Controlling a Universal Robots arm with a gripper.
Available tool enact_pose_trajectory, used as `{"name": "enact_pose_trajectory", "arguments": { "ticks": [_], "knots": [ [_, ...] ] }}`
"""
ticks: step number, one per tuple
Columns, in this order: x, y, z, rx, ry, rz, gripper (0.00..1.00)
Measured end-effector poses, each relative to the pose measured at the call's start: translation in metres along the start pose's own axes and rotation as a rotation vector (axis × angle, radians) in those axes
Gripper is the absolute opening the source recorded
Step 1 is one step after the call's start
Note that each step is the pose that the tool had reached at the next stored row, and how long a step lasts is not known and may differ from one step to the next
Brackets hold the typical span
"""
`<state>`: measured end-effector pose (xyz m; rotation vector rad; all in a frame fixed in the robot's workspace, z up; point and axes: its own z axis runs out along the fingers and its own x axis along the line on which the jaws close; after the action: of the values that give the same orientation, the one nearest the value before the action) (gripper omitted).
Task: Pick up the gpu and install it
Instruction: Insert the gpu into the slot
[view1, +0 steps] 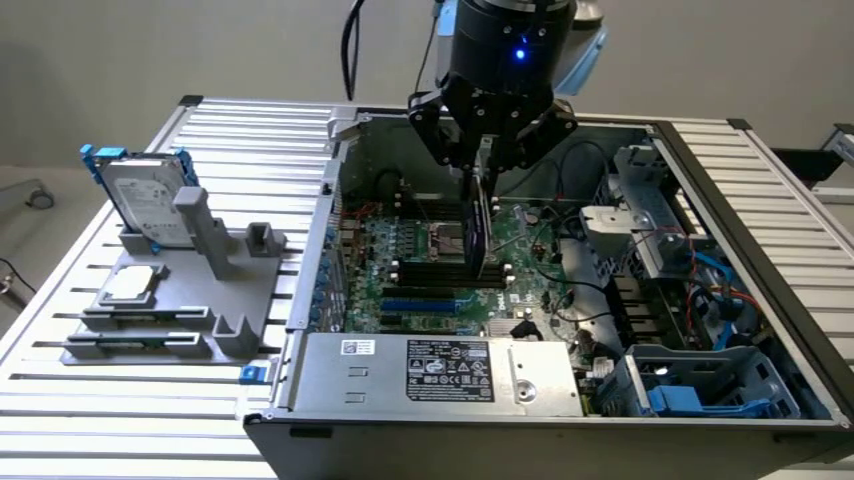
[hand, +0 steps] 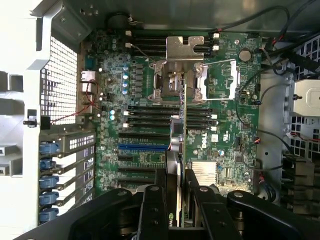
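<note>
The gripper (view1: 483, 165), clenched on the gpu (view1: 477, 225), hangs it upright over the motherboard (view1: 400, 245); I'd say squaring it to the blue slot (view1: 416, 303) matters most.

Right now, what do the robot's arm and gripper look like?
The gripper is black, with jointed linkage fingers on rounded pivots. Above it is a black cylindrical wrist body with a small lit blue light. Behind that is a pale blue joint cap, and a black cable runs up beside the arm.
</note>
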<state>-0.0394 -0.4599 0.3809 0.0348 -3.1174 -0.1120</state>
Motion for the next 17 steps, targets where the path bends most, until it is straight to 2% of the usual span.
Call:
{"name": "enact_pose_trajectory", "arguments": {
  "ticks": [2, 7, 11, 17],
  "knots": [
    [0.0011, -0.0002, 0.0013, -0.0023, -0.0027, -0.008, 0.27],
    [0.0012, -0.0003, 0.0045, -0.0109, 0.0033, -0.099, 0.27],
    [0.0012, -0.0004, 0.0065, -0.0155, 0.0086, -0.172, 0.27],
    [0.0011, -0.0005, 0.008, -0.0151, 0.0172, -0.28, 0.27]
  ]
}}
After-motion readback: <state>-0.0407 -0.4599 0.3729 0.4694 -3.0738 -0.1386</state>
